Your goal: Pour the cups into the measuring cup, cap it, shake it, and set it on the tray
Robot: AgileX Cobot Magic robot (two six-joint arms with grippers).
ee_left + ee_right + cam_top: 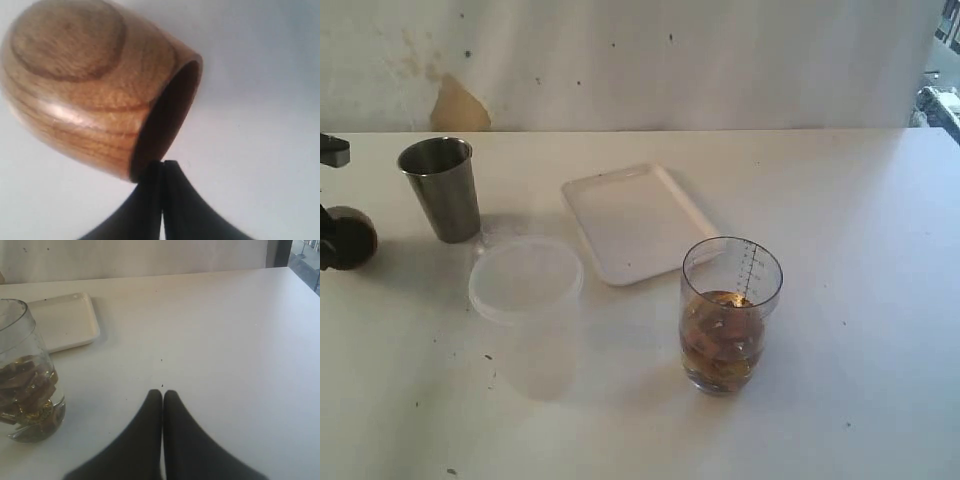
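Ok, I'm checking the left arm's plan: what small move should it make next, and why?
Probably back the left gripper away from the wooden cup: its jaws are shut on nothing, the cup lies tipped with no contents showing, and the measuring cup already holds brown contents.

The brown wooden cup (pixel 85 95) is tipped sideways against the white counter (pixel 260 100), its rim at the tips of the left tool (pixel 163 165), jaws pressed together.
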